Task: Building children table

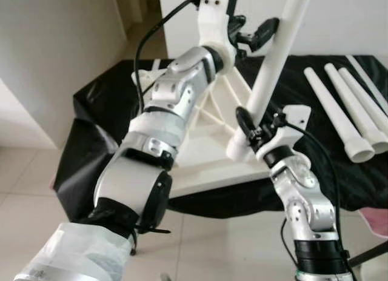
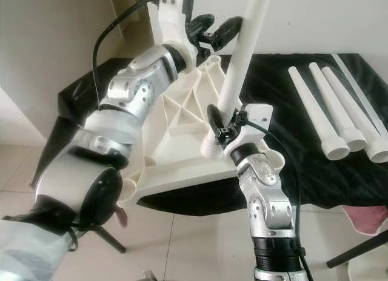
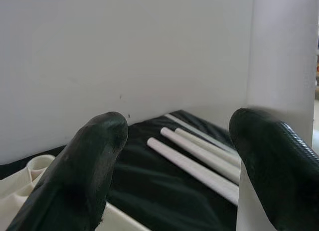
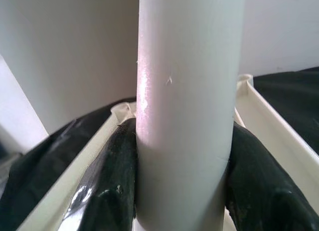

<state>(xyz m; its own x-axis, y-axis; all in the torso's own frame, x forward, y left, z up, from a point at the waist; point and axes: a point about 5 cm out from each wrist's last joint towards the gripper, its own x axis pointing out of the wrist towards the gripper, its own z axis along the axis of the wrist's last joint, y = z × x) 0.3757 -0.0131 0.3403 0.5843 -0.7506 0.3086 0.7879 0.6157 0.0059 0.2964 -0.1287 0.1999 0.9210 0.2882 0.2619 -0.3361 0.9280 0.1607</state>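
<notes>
**White parts on black cloth**

We see a white table leg (image 2: 242, 51) standing against the pale wall, and the ribbed tabletop (image 2: 182, 135) below it is a creamier white. Three more white legs (image 1: 345, 111) lie on the plain black cloth (image 2: 291, 166) (glossy where it folds). The left gripper (image 2: 212, 28) has black fingers on a white mount, and so does the right gripper (image 4: 184, 191). Both arms are silver with black joints and black cables. The floor tiles are light beige, and we spot a pink patch (image 2: 364, 219) at the edge.
</notes>
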